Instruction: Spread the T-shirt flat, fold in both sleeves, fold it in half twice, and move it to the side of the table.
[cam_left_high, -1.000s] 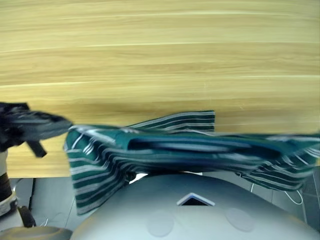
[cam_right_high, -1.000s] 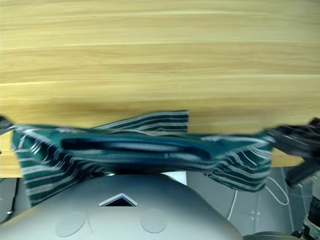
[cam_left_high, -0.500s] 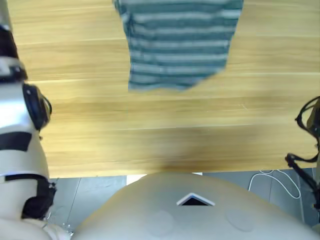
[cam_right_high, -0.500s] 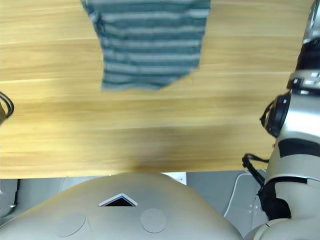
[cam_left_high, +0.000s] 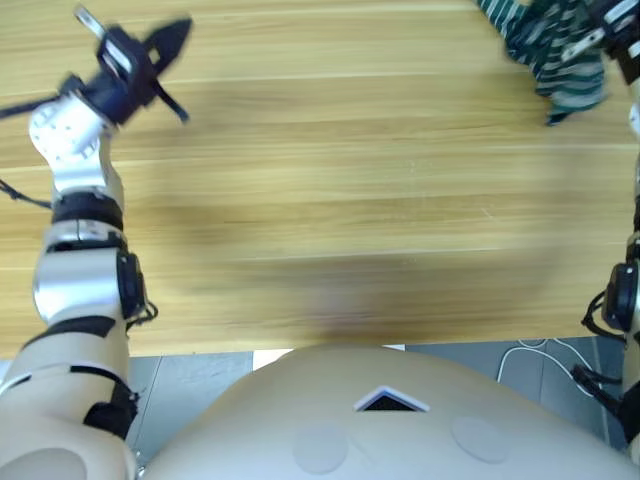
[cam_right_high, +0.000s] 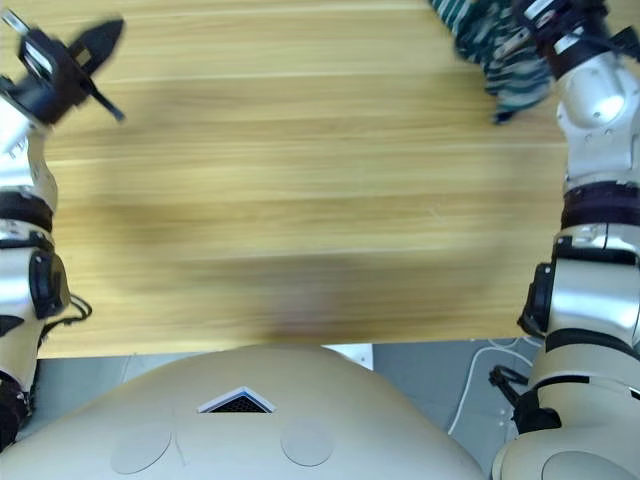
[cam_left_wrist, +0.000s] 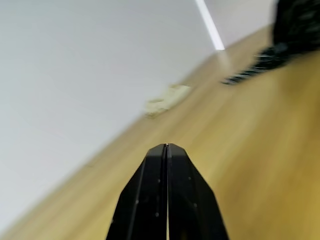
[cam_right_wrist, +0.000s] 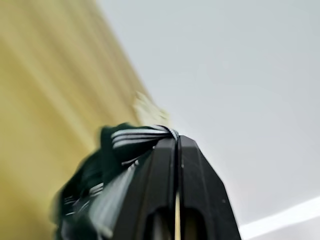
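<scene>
Within the last 1 s the T-shirt (cam_left_high: 552, 48) has gone from a band stretched across the lower part of the frame, to a striped panel hanging at the upper middle, to a crumpled bunch in the upper right corner. The left gripper (cam_left_high: 168, 38) has let go and now sits at the upper left, its 2 fingers pressed together on nothing, as the left wrist view confirms. The right gripper (cam_right_wrist: 176, 142) is at the upper right with its jaws closed and striped cloth gathered right at their tips, so it appears to be pinching the garment alone. For the task this reads as a setback or a reset: the shirt is not spread flat, no sleeve is folded, and the spreading step looks to need starting over. The shirt hangs just below and beside the right jaws, touching them, and lies well apart from the left jaws, with the bare wooden table (cam_left_high: 330, 180) between
</scene>
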